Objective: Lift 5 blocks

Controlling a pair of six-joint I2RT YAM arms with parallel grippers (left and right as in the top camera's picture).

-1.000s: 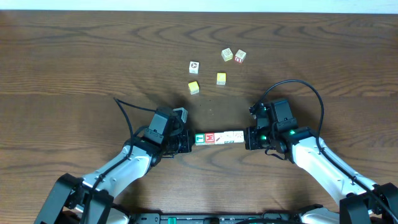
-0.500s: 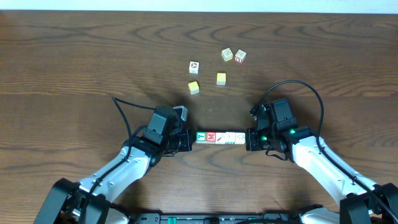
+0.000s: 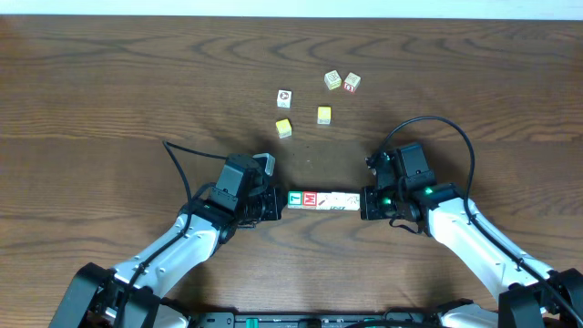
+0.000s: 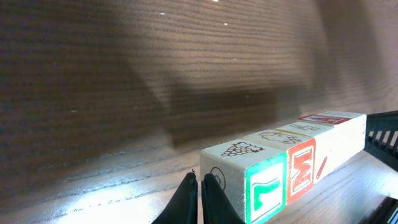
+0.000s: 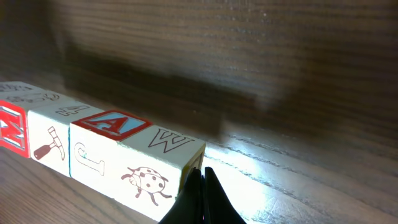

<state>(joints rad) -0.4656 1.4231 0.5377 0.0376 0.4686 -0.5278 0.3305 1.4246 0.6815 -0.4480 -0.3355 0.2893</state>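
The dark wooden bench (image 3: 109, 82) filled the overhead view. The left arm (image 3: 173, 246) and the right arm (image 3: 474, 237) reached in from the near edge and faced each other across its middle.

Between them ran the row of blocks (image 3: 322, 199), five cubes end to end. The row was trapped lengthwise, probably because no single grasp could span all five. In both wrist views a shadow (image 4: 217, 106) lay on the wood apart from the row. That suggested the row hung clear of the bench, carried only by squeeze from its two ends.

The left pincer (image 3: 279, 202) had its fingers pressed fully together and clasped nothing. It butted as one blunt tip against the green-faced end cube (image 4: 266, 186). The right pincer (image 5: 202, 180) was likewise closed on nothing and pushed against the far end, by the ladybird face. Closed tips probably gave a firmer, flatter push than spread ones. The red-faced cube (image 3: 310, 199) sat second from the left.

Five loose cubes (image 3: 324, 115) lay scattered farther back, well apart from the row.
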